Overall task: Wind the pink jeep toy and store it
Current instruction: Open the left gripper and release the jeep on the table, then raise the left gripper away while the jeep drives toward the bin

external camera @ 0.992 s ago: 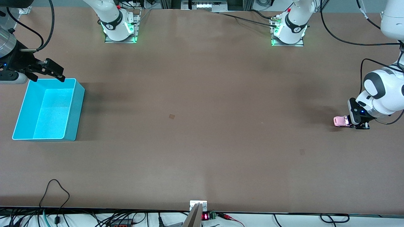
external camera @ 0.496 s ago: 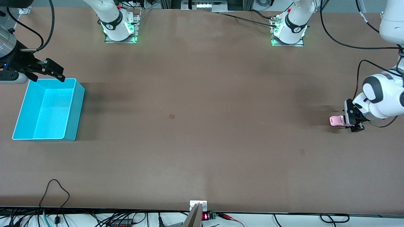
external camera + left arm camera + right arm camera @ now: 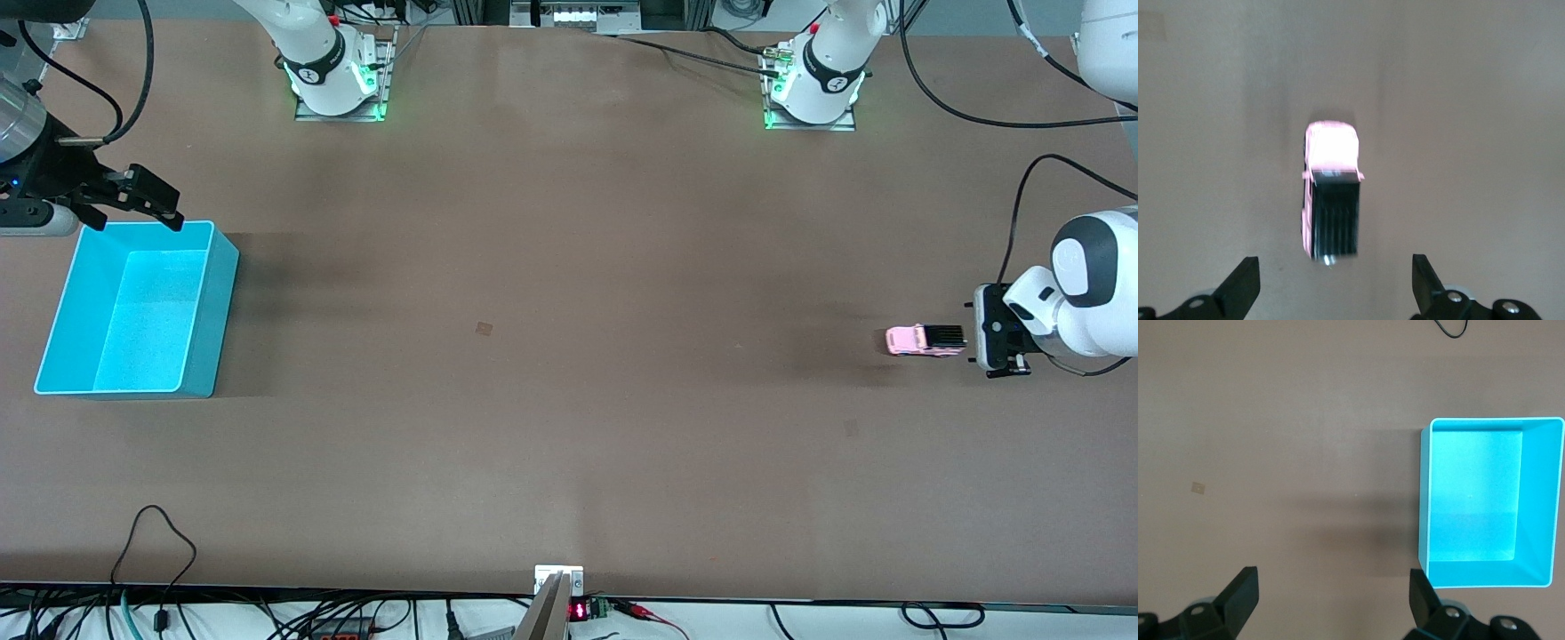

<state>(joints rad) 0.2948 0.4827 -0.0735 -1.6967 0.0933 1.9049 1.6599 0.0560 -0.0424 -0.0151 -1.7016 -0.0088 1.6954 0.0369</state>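
Observation:
The pink jeep toy (image 3: 925, 340) stands free on the table near the left arm's end, its black ribbed roof up. My left gripper (image 3: 979, 340) is open well above the table behind the toy's rear, touching nothing. The left wrist view has the jeep toy (image 3: 1330, 200) blurred, lying ahead of the spread left gripper (image 3: 1335, 288). At the right arm's end of the table sits the turquoise bin (image 3: 216, 307) with nothing in it. My right gripper (image 3: 133, 213) waits open over the bin's edge farthest from the front camera. In the right wrist view the bin (image 3: 1425, 500) lies beside the open right gripper (image 3: 1333, 593).
A small tan square mark (image 3: 484, 328) lies on the table's middle. The two arm bases (image 3: 336, 80) (image 3: 813, 89) stand along the edge farthest from the front camera. Cables (image 3: 156, 542) trail along the near edge.
My left gripper opened and let go of the jeep toy. The toy has rolled toward the right arm's end of the table, and the left arm has drawn back.

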